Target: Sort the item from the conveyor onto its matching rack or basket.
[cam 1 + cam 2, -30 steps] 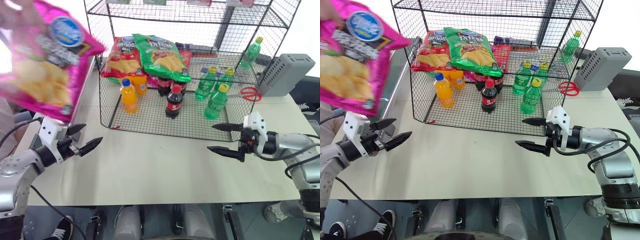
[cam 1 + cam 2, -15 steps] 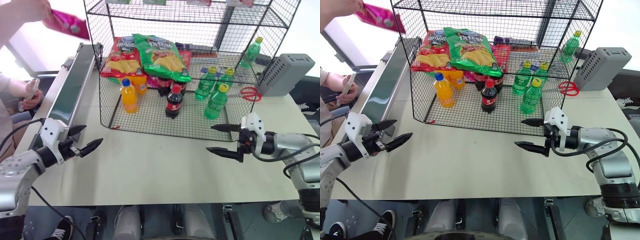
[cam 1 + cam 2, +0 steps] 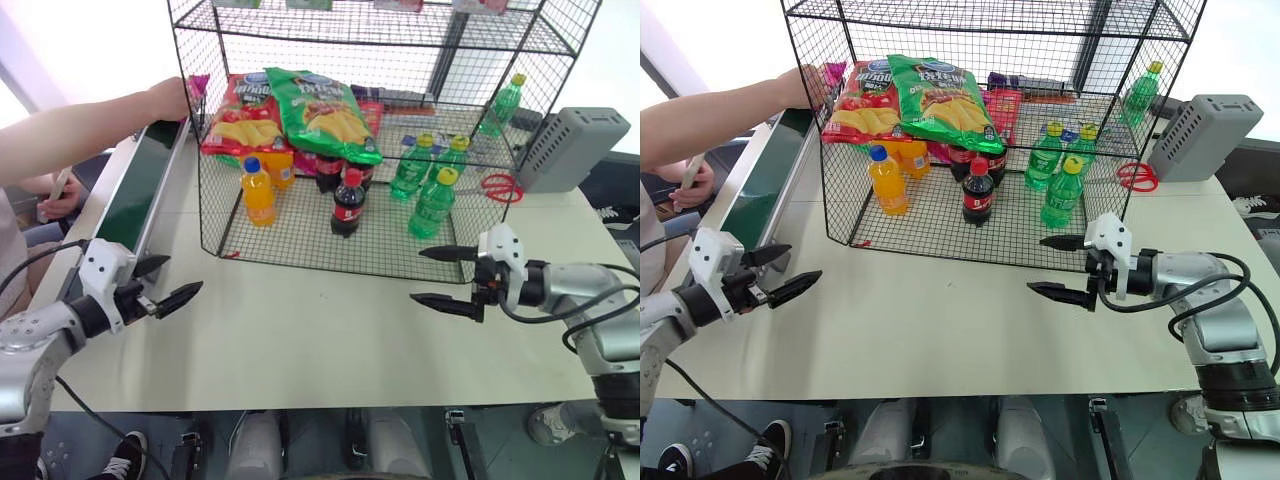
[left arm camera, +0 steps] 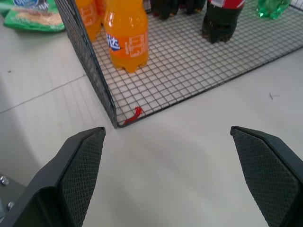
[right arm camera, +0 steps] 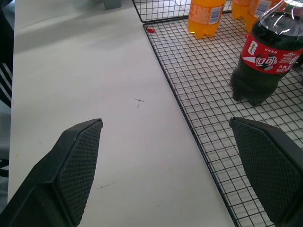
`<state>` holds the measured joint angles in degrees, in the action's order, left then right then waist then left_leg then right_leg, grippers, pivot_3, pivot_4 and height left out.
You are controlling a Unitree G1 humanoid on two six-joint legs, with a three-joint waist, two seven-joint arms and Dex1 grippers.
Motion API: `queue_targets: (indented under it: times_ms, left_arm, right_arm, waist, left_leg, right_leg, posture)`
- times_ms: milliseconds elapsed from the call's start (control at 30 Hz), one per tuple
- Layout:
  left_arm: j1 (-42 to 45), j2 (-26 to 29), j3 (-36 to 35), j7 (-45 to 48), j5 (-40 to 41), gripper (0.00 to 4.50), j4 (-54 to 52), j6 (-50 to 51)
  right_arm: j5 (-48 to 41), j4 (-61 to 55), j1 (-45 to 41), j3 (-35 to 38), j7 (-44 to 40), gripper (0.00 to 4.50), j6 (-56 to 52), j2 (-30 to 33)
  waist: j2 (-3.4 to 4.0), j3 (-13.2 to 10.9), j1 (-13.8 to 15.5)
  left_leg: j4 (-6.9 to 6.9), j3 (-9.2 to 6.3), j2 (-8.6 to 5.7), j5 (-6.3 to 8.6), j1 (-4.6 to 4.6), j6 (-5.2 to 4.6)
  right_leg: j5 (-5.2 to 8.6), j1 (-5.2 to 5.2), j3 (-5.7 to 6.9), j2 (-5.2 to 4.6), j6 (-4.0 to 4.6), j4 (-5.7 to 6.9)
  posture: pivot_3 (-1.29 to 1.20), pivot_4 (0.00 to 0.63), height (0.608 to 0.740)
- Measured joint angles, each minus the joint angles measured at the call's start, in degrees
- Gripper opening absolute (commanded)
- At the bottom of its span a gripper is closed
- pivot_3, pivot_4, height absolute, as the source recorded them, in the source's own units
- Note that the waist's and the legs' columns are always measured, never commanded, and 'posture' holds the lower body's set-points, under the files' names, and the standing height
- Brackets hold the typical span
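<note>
Both claws hang wide and empty over the table: left gripper (image 3: pixel 168 281) beside the conveyor's (image 3: pixel 128 196) near end, right gripper (image 3: pixel 445 277) before the wire rack (image 3: pixel 300 245). Far up the belt from the left claw, a person's hand (image 3: pixel 168 97) holds the pink crisp bag (image 3: pixel 198 85) at the far end; too little shows to judge its long axis. Best to wait for the hand to clear, then grasp the bag across its width.

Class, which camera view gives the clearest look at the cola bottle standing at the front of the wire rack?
The right wrist view: the cola bottle is close, red label readable, standing on the rack floor. The head views show it whole but small on the mesh floor, between orange and green bottles. The left wrist view catches just its lower part.
</note>
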<state>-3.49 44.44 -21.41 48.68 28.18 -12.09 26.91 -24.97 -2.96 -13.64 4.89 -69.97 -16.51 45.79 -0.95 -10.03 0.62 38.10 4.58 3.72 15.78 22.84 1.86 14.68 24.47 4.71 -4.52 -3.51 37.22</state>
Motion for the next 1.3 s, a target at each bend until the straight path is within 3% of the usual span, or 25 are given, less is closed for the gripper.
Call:
queue_targets:
  times_ms: [767,1100,1300]
  left_arm:
    - [-5.0,1.4,-5.3,-3.2,6.8,4.5,-4.6,12.3]
    - [-14.6,-2.5,-14.9,0.3,5.4,4.5,-6.1,-1.7]
    - [-21.5,-4.0,-18.5,2.3,-2.0,4.5,-6.4,-16.1]
  right_arm:
    - [0.6,1.8,-5.1,-4.5,-0.3,4.47,0.1,-5.0]
    - [-5.7,-2.5,-7.4,-7.0,3.4,4.47,-7.4,-14.2]
    - [-5.4,-4.8,-7.1,-11.3,6.3,4.47,-8.2,-18.2]
  waist:
    - [0.0,0.0,-0.1]
    - [-0.03,0.0,-0.5]
    - [-0.04,0.0,-0.1]
  left_leg:
    - [0.0,-0.01,0.01,0.0,-0.02,0.0]
    - [-0.01,-0.03,0.06,0.0,-0.02,0.0]
    - [0.0,0.0,0.01,0.0,0.01,0.0]
  right_leg:
    - [0.0,0.0,0.0,0.0,0.01,0.02]
    - [0.01,0.01,0.01,0.03,0.04,0.02]
    - [0.01,0.0,0.02,-0.05,0.05,-0.01]
  posture:
    - [0.0,0.15,0.74]
    - [0.0,0.15,0.74]
    - [0.0,0.15,0.74]
